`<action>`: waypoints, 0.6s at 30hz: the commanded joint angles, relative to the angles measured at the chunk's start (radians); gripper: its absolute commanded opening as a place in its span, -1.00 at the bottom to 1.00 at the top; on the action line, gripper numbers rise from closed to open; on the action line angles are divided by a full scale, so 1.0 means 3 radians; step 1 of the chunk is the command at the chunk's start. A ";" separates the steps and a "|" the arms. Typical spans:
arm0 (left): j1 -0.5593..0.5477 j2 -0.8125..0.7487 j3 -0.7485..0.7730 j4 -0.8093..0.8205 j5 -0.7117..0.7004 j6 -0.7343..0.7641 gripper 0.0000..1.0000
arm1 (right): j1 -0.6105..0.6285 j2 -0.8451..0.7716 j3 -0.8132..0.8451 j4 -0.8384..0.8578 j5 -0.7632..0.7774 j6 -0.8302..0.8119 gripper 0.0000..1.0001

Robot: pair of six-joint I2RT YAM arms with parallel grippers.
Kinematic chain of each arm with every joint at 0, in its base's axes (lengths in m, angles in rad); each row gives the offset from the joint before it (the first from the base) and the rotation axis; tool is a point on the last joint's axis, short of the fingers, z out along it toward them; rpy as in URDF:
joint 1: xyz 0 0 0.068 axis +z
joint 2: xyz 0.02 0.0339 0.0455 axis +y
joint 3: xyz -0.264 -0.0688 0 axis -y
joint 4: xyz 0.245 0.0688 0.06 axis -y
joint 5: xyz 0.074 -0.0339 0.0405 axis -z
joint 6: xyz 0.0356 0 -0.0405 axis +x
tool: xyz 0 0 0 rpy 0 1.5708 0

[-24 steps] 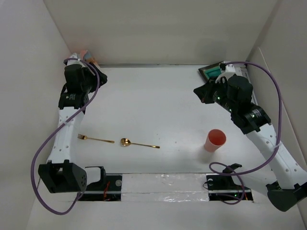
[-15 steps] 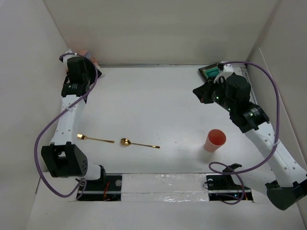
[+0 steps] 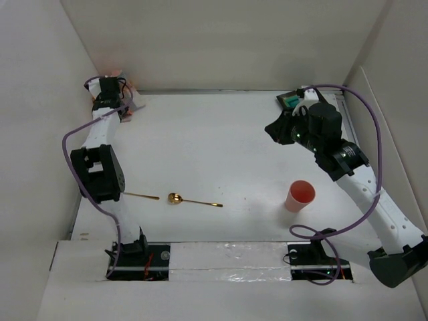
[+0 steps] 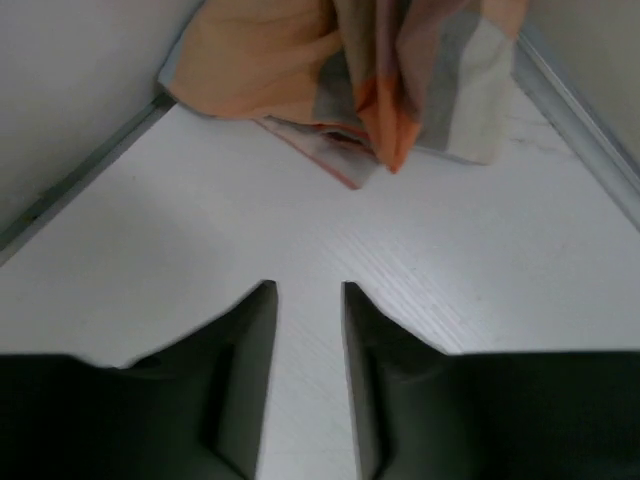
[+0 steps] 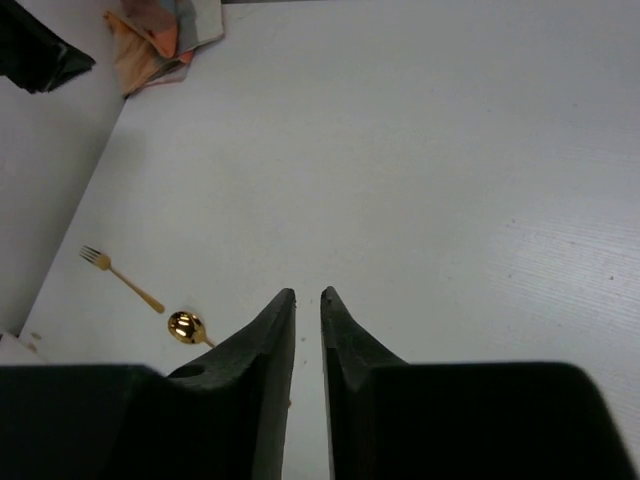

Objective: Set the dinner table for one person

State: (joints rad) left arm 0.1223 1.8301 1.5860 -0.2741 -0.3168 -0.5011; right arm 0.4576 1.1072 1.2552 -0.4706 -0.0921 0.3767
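The left gripper [image 4: 309, 300], narrowly parted, is now advanced to the crumpled orange-and-grey checked cloth [image 4: 350, 80] in the far-left corner of the matte white tabletop [image 3: 221, 140]; its pickup is judged next. The right gripper [image 5: 308, 298] is nearly pressed together.

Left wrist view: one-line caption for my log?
Left end effector, slightly open, faces the crumpled orange-and-grey cloth in the white tabletop corner.

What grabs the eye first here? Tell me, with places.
A crumpled orange-and-grey cloth is bunched in the far left corner of the table, right ahead of the left gripper. A pink cup stands alone near the right front, and a gold spoon and fork lie near the left front.
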 commanded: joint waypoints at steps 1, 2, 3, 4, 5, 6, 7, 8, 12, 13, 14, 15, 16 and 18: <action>0.0150 0.0300 0.0548 -0.0104 0.0110 0.0140 -0.25 | -0.0027 -0.0035 -0.0037 0.0182 -0.0107 -0.0054 -0.52; 0.0150 0.0413 0.0836 -0.0195 0.0140 0.0197 -0.15 | -0.0027 -0.0025 -0.0103 0.0218 -0.0168 -0.0034 -0.48; 0.0150 0.0647 0.0991 -0.0252 0.0110 0.0233 -0.14 | -0.0027 -0.0025 -0.0134 0.0274 -0.0234 -0.0029 -0.40; 0.0150 0.0750 0.1109 -0.0298 0.0075 0.0289 -0.13 | 0.0003 0.0016 -0.0155 0.0295 -0.0356 -0.0029 -0.36; 0.0150 0.0848 0.1302 -0.0324 0.0019 0.0315 -0.10 | 0.0004 0.0047 -0.0165 0.0305 -0.0398 -0.0018 -0.31; 0.0150 0.1031 0.1370 -0.0324 -0.0017 0.0315 -0.10 | 0.0049 0.0067 -0.0185 0.0331 -0.0424 -0.0013 -0.25; 0.0150 0.1210 0.1538 -0.0319 -0.0003 0.0290 -0.03 | 0.0131 0.0138 -0.0201 0.0346 -0.0449 -0.0003 -0.20; 0.0150 0.1293 0.1540 -0.0319 -0.0002 0.0290 -0.03 | 0.0131 0.0139 -0.0201 0.0346 -0.0450 -0.0003 -0.19; 0.0119 0.1600 0.1728 -0.0104 0.0192 0.0407 0.11 | 0.0239 0.0251 -0.0165 0.0357 -0.0470 0.0007 -0.14; 0.0074 0.1656 0.1754 -0.0068 0.0187 0.0433 0.15 | 0.0294 0.0277 -0.0150 0.0347 -0.0490 0.0002 -0.14; 0.0073 0.1788 0.1866 -0.0023 0.0222 0.0458 0.16 | 0.0295 0.0333 -0.0130 0.0331 -0.0496 -0.0013 -0.14; 0.0073 0.1850 0.1938 -0.0027 0.0268 0.0453 0.16 | 0.0351 0.0364 -0.0109 0.0280 -0.0496 -0.0023 -0.14; 0.0073 0.1922 0.1994 -0.0027 0.0319 0.0423 0.15 | 0.0412 0.0389 -0.0068 0.0260 -0.0491 -0.0018 -0.14; 0.0073 0.2065 0.2097 -0.0012 0.0320 0.0306 -0.01 | 0.0463 0.0471 -0.0048 0.0219 -0.0491 0.0002 -0.14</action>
State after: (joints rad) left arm 0.1497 2.4329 2.1525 -0.3073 -0.2451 -0.4000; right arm 0.5671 1.2339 1.1961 -0.4217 -0.2161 0.3779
